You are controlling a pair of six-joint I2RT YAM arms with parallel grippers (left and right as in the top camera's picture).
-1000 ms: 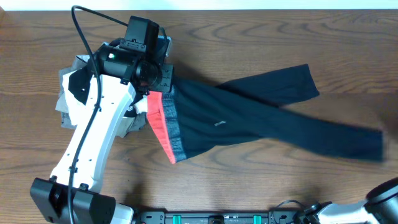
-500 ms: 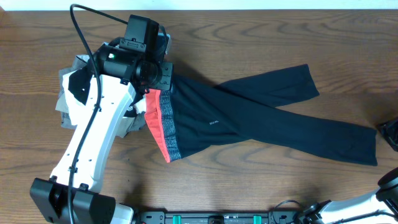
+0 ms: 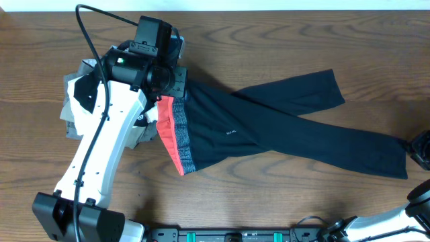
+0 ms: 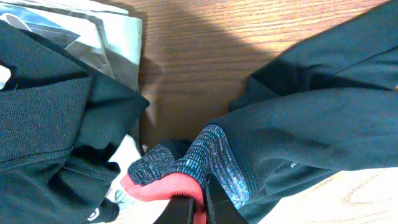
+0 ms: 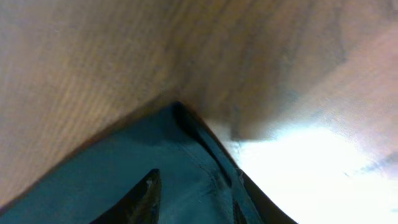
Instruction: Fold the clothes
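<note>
Two arms work at a wooden table (image 3: 269,40) with the leggings (image 3: 269,124) stretched across the middle of the overhead frame. The waistband (image 3: 176,138), heathered grey with a coral-red edge, lies at centre left and runs diagonally down toward the lower middle. A small white logo (image 3: 231,134) shows on the black fabric just beside it. From there the two legs cross. One ends toward the upper right, and the other reaches almost to the right edge of the frame.

The left gripper (image 4: 200,199) is clenched on the waistband's upper end. In the left wrist view its fingers meet at the bottom centre, pinching the red edge, and the grey band bunches up around them.

The right gripper (image 3: 420,149) sits at the right edge of the overhead view, at the hem of the longer leg. Its wrist view is blurred. A dark finger (image 5: 146,194) seems to hover over the corner of the hem, but I cannot tell whether the claw is grasping the cloth or merely resting above it.

Under the left arm, at the left of the overhead frame, lies a pile of grey and white garments (image 3: 72,111). The left wrist view also shows a black garment (image 4: 43,124) on it, just beside the waistband.
</note>
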